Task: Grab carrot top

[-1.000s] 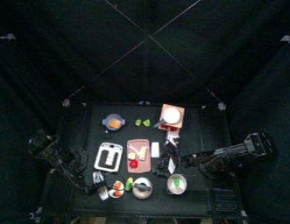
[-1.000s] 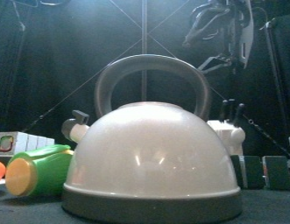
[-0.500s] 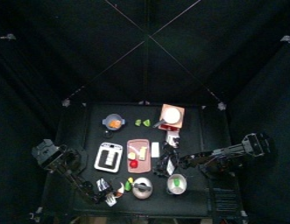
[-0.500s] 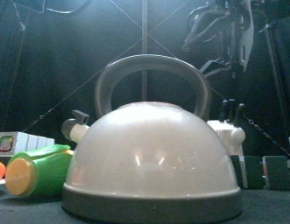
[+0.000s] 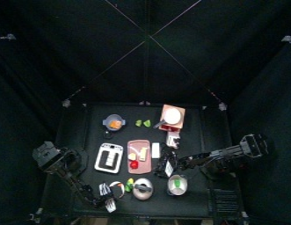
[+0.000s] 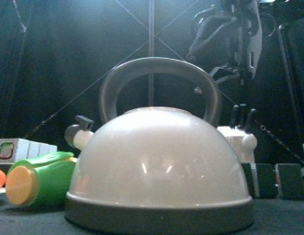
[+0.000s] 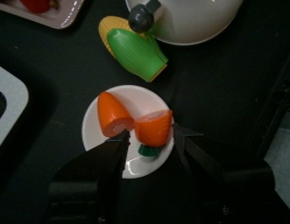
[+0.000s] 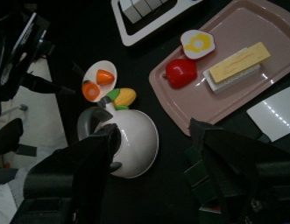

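In the left wrist view a tiny orange carrot (image 7: 157, 128) lies on a small white plate (image 7: 102, 149). Its green carrot top (image 7: 146, 150) points toward my jaws. The carrot's other half (image 7: 110, 114) lies beside it. My left gripper (image 7: 157, 164) is open and hovers just over the plate, one jaw on each side of the carrot top, holding nothing. In the top view this gripper (image 5: 112, 197) is at the table's front left by the plate (image 5: 113, 187). My right gripper (image 8: 165, 166) is open and empty above the table's middle (image 5: 169, 165).
A white kettle (image 6: 161, 165) stands at the front, with a green and yellow corn cob (image 6: 38, 179) beside it, next to the plate (image 7: 135, 48). A pink tray (image 8: 276, 39) holds a tomato, an egg and butter. A silver bowl (image 5: 178, 185) sits front right.
My left gripper has moved toward the table's front and come over the small plate with the carrot. The right arm has barely moved.
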You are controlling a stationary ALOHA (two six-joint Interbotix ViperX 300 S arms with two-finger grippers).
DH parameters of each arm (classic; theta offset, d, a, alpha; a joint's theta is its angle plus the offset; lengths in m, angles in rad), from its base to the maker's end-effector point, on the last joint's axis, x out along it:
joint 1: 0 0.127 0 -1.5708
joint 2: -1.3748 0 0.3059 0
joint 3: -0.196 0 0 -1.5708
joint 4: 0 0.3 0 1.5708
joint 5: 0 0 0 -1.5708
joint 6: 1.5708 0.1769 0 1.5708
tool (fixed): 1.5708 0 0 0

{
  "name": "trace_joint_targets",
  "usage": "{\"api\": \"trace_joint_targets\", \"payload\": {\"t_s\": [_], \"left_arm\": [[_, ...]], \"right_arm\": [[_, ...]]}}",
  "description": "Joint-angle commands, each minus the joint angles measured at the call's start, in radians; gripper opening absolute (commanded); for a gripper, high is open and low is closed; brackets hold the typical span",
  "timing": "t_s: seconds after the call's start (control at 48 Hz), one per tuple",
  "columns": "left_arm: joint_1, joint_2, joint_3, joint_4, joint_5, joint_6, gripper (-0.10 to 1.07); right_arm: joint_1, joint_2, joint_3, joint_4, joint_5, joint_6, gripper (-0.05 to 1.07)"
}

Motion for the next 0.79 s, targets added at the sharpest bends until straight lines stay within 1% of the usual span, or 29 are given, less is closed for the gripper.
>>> {"api": "trace_joint_targets", "payload": {"t_s": [0.0,0.229,0.583,0.771], "left_arm": [[-0.015,-0.006,0.005,0.014,-0.009,0.000,0.82],[-0.017,0.020,0.035,0.038,-0.012,0.000,0.82],[-0.006,0.049,0.029,0.080,-0.066,-0.002,0.82],[0.005,0.064,0.025,0.123,-0.077,-0.003,0.82]], "right_arm": [[0.003,-0.005,-0.029,-0.002,-0.005,-0.005,0.96],[0.000,0.012,-0.031,-0.003,-0.005,0.000,0.96],[-0.002,0.028,-0.035,-0.002,-0.005,0.000,0.96],[0.000,0.038,-0.035,-0.002,-0.005,0.000,0.96]]}}
